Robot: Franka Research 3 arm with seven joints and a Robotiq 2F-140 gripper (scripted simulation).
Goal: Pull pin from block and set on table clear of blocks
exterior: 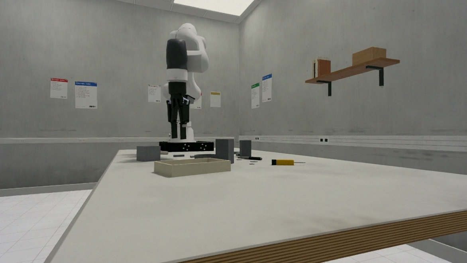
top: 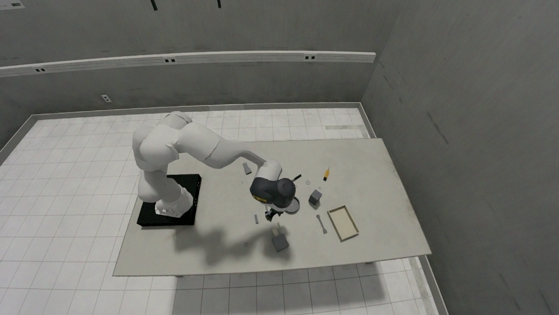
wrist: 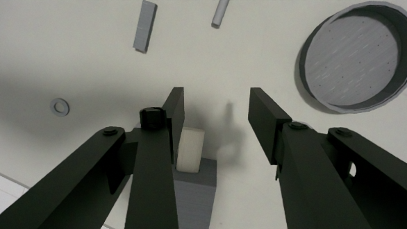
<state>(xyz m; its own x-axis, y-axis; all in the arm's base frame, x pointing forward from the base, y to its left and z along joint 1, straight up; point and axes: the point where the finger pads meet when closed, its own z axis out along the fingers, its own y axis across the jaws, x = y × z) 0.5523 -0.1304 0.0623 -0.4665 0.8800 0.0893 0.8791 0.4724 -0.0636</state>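
The grey block point(top: 280, 241) stands near the table's front edge, with the pale pin point(top: 278, 229) sticking out of the side that faces the gripper. In the wrist view the pin point(wrist: 190, 149) and its block point(wrist: 194, 191) lie below and just inside my left finger, off to the left of the gap. My gripper point(wrist: 216, 103) hangs above the table with its fingers apart and nothing between them. It also shows in the overhead view point(top: 270, 215) just behind the block, and in the side view point(exterior: 178, 134) high above the table, with the block point(exterior: 148, 152) to its left.
A round grey dish point(wrist: 352, 59) lies right of the gripper. A flat grey bar point(wrist: 144, 25), a small cylinder point(wrist: 220, 13) and a washer point(wrist: 60, 107) lie around it. A second grey block point(top: 315, 196), a beige tray point(top: 342, 223) and a yellow screwdriver point(top: 326, 173) sit further right.
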